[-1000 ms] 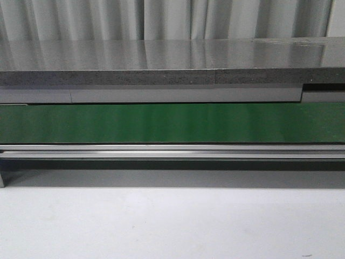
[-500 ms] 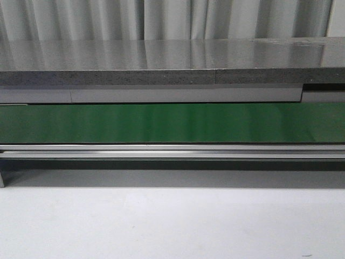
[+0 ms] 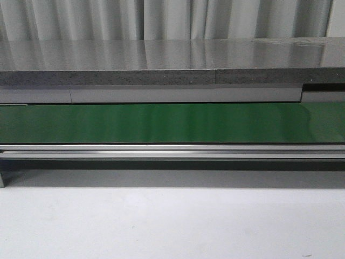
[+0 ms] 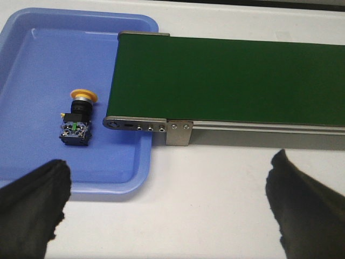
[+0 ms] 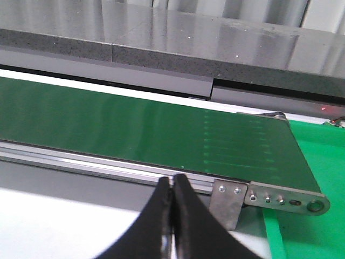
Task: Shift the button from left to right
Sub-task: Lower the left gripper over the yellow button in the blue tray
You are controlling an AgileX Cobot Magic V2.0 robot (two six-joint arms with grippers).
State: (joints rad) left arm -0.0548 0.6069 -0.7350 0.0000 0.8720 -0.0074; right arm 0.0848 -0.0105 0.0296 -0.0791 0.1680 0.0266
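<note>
A green conveyor belt (image 3: 172,123) runs straight across the front view, mounted on a silver metal frame (image 3: 172,151) above a pale table (image 3: 172,221). Behind it sits a long grey stone-like counter (image 3: 161,59), with light curtains (image 3: 172,19) at the back. Neither arm appears in this view. In the left wrist view, the button (image 4: 77,117) lies on its side in a blue tray (image 4: 32,65), yellow cap pointing away from the camera, black body nearer it, with a small green mark on the body's end. The button is just beside the belt's end (image 4: 137,81), which overhangs the tray's edge. The left gripper (image 4: 167,210) is spread wide, its two black fingers (image 4: 32,210) far apart and holding nothing, hovering over the table on the near side of the tray and belt. In the right wrist view, the right gripper (image 5: 172,216) has its black fingers pressed together with nothing between them, close to the belt's other end. A bright green surface (image 5: 310,178) lies just past that end of the belt.
</note>
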